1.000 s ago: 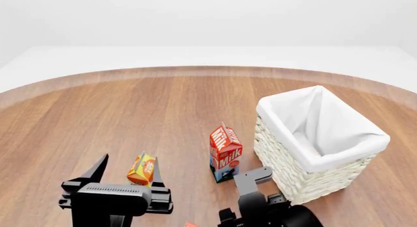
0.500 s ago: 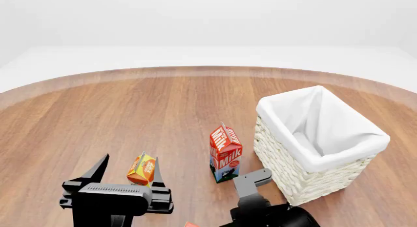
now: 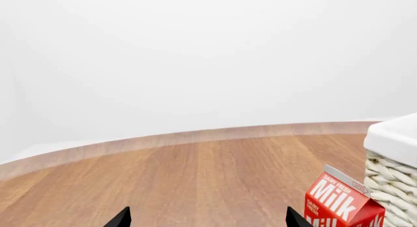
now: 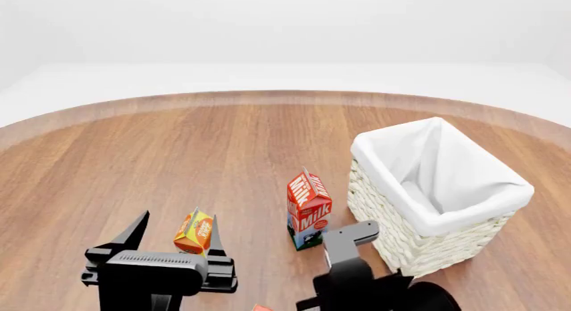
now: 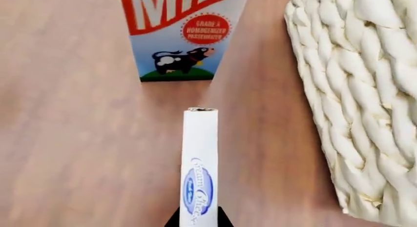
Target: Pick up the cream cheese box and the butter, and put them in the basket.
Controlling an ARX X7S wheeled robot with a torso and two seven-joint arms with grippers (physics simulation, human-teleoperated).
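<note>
The cream cheese box (image 5: 198,173), slim and white with a blue oval mark, stands on edge between the jaws of my right gripper (image 5: 198,221), which is shut on it. It hangs over the wood between the milk carton (image 5: 185,36) and the basket (image 5: 364,105). In the head view the white wicker basket (image 4: 419,247) stands at the right, with my right arm (image 4: 357,281) low beside it. My left gripper (image 4: 176,239) is open at the lower left with nothing gripped. A red-orange corner (image 4: 259,307) shows at the bottom edge; I cannot tell whether it is the butter.
A red-and-white milk carton (image 4: 309,207) stands upright just left of the basket. An orange juice carton (image 4: 194,232) sits on the wooden table (image 4: 178,157) behind my left gripper's fingers. In the left wrist view the milk carton (image 3: 342,205) and basket rim (image 3: 394,139) show.
My right arm has shifted a little up and to the right, toward the basket, with the box still held. The left arm and the cartons have not moved.
</note>
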